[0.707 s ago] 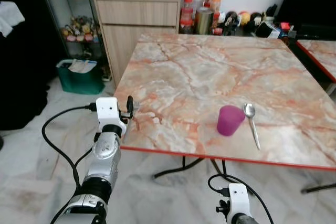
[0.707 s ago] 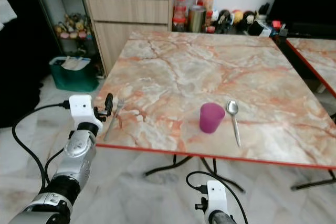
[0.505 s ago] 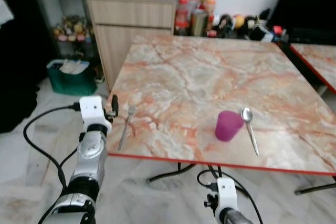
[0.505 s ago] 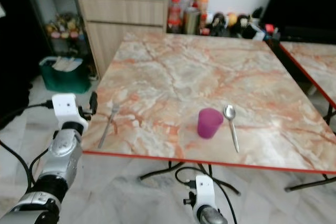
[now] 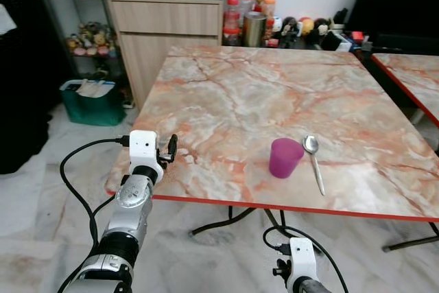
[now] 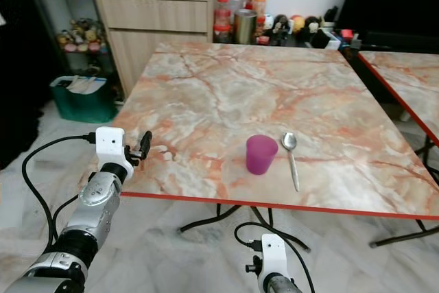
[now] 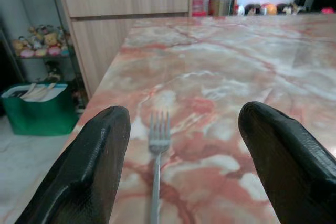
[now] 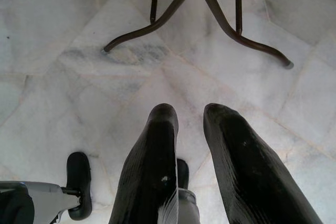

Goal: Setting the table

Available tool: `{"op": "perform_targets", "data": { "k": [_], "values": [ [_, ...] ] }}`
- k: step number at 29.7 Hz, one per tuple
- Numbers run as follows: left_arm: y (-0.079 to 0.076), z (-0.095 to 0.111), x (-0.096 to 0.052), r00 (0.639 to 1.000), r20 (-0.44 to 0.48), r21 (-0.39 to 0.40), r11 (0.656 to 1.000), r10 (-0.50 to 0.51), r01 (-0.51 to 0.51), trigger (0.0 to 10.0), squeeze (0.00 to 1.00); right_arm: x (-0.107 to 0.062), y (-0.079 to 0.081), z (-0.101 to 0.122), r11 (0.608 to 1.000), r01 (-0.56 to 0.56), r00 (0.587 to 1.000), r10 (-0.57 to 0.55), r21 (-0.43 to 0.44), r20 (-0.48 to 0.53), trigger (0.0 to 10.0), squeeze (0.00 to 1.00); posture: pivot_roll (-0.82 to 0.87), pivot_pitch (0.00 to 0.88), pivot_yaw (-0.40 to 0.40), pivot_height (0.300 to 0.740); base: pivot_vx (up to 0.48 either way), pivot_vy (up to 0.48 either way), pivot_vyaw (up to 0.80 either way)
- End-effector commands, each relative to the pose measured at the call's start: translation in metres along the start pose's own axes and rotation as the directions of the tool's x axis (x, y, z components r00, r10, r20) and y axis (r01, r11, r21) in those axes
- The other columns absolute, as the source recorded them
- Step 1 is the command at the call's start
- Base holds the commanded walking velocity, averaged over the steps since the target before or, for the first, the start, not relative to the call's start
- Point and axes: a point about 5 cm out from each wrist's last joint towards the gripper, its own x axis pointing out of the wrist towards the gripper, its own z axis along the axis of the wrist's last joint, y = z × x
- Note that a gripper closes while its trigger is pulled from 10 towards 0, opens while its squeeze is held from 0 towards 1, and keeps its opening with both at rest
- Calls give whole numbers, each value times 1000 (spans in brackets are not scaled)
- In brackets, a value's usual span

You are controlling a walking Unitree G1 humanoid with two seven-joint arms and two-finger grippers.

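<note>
A marble table (image 5: 260,94) with a red edge stands before me. Near its front edge a purple cup (image 5: 285,158) stands upright, and a metal spoon (image 5: 314,162) lies just to its right. At the table's near left corner my left gripper (image 7: 184,113) is open. A fork (image 7: 156,171) lies flat on the marble between its fingers (image 7: 94,171), tines pointing away, untouched. In the left eye view that gripper (image 5: 169,149) hides the fork. My right gripper (image 8: 189,109) hangs low, pointing at the floor, shut and empty.
A wooden cabinet (image 5: 175,29) and jars (image 5: 254,22) stand behind the table. A green bin (image 5: 92,101) sits on the floor at the left. A second table (image 5: 411,77) is at the right. Metal table legs (image 8: 210,3) cross the marble floor.
The whole picture has swung about as the camera moved. My left gripper stays at the table's near left corner by the fork. Cup and spoon have kept their places.
</note>
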Motion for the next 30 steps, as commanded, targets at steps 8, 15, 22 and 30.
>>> {"op": "perform_targets", "data": {
  "k": [8, 15, 22, 30],
  "values": [
    [-9, 7, 16, 998, -58, 39, 998, -40, 42, 10000, 1000, 0, -4, 3, 1000, 14, 1000, -14, 1, 10, 10000, 0, 20, 0, -35, 740, 0, 0, 0],
    [-4, 8, 22, 995, -95, 27, 1000, 6, -3, 10000, 0, 0, -5, 3, 1000, 16, 1000, -16, 0, 9, 10000, 0, 14, 0, -31, 740, 0, 0, 0],
    [4, 12, 28, 992, -124, 49, 998, 34, -28, 10000, 0, 0, -6, 4, 1000, 17, 1000, -17, -1, 11, 10000, 0, 6, 0, -27, 740, 0, 0, 0],
    [8, 8, 29, 983, -181, 68, 998, 29, -17, 10000, 0, 0, -6, 4, 1000, 16, 1000, -16, -5, 12, 10000, 0, 4, 0, -29, 740, 0, 0, 0]
  ]
}}
